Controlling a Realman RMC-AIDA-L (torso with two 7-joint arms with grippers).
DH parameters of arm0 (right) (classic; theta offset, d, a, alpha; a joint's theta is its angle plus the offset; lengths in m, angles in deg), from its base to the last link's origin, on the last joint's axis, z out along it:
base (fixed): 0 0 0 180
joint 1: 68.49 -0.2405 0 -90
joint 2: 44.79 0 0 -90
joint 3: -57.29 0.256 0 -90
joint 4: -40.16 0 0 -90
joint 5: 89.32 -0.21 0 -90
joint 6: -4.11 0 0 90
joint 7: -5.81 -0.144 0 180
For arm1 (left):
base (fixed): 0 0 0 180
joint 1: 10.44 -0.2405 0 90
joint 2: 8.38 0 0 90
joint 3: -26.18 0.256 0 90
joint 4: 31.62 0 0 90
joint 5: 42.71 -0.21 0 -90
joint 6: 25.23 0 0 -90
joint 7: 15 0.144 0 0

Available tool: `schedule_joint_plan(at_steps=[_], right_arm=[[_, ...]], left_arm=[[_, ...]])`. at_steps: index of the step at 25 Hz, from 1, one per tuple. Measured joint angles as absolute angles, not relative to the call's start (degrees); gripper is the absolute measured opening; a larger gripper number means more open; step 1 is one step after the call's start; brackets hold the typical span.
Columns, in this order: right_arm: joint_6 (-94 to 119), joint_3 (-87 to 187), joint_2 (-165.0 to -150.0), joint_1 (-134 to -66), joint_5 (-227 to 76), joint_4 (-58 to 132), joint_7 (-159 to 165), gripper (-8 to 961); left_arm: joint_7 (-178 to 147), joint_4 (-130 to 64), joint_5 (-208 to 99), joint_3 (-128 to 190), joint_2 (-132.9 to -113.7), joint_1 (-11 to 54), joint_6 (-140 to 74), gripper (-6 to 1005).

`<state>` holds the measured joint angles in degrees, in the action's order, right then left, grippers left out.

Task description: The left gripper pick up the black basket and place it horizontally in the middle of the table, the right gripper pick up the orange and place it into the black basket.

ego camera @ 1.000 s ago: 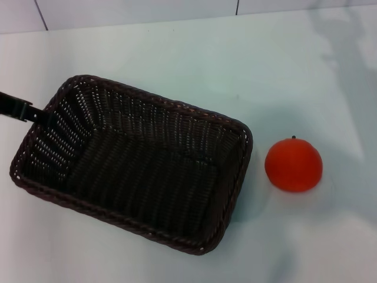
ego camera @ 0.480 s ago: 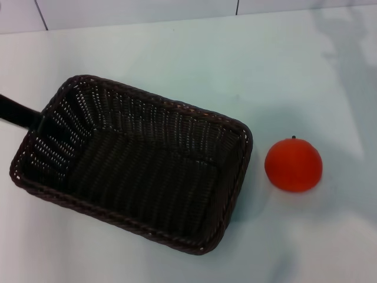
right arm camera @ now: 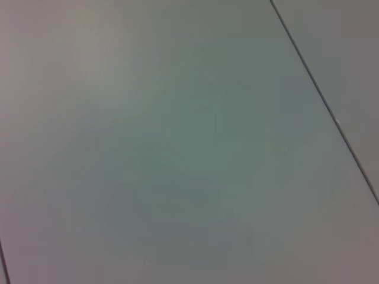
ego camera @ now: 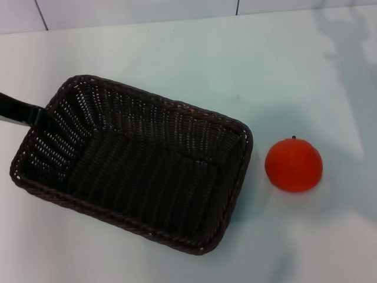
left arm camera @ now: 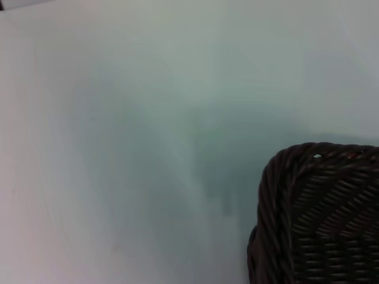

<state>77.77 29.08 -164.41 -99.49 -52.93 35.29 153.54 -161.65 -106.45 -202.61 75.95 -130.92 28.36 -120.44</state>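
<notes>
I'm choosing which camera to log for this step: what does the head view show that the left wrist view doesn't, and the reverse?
Only the head view shows the round red-orange orange on the table, apart from and to the right of the basket, the whole dark woven wicker basket with nothing in it, and the black bar of the left gripper at the basket's left end. The left wrist view adds nothing of its own. Both show the basket, just one braided corner in the wrist view, and the pale glossy table.

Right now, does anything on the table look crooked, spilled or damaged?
No: the black basket lies flat on the table, with the left gripper at its left rim. The orange sits whole beside it.
</notes>
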Motion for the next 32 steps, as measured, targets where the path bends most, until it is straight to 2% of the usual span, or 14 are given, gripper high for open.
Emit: schedule_joint_plan(at_steps=[3, 8, 13, 22, 32], right_arm=[[77.75, 29.26, -164.34, -99.51, -52.93, 34.94, 153.28, 778], [77.59, 30.22, -164.32, -99.52, -52.93, 34.49, 153.15, 777], [77.13, 30.51, -164.32, -99.53, -52.92, 34.49, 153.13, 774], [76.44, 32.17, -164.40, -99.61, -52.93, 34.51, 153.06, 774], [74.77, 32.87, -164.41, -101.50, -52.93, 34.62, 153.02, 774]], left_arm=[[-161.78, -106.48, -202.58, 75.70, -130.98, 28.30, -120.72, 426], [-161.83, -106.49, -202.58, 75.36, -131.24, 28.11, -121.37, 185], [-161.12, -107.93, -198.26, 70.00, -131.29, 27.47, -123.43, 183], [-160.93, -104.56, -178.16, 55.76, -128.06, 21.74, -126.50, 191], [-160.72, -100.95, -169.71, 51.12, -128.37, 14.91, -125.94, 202]])
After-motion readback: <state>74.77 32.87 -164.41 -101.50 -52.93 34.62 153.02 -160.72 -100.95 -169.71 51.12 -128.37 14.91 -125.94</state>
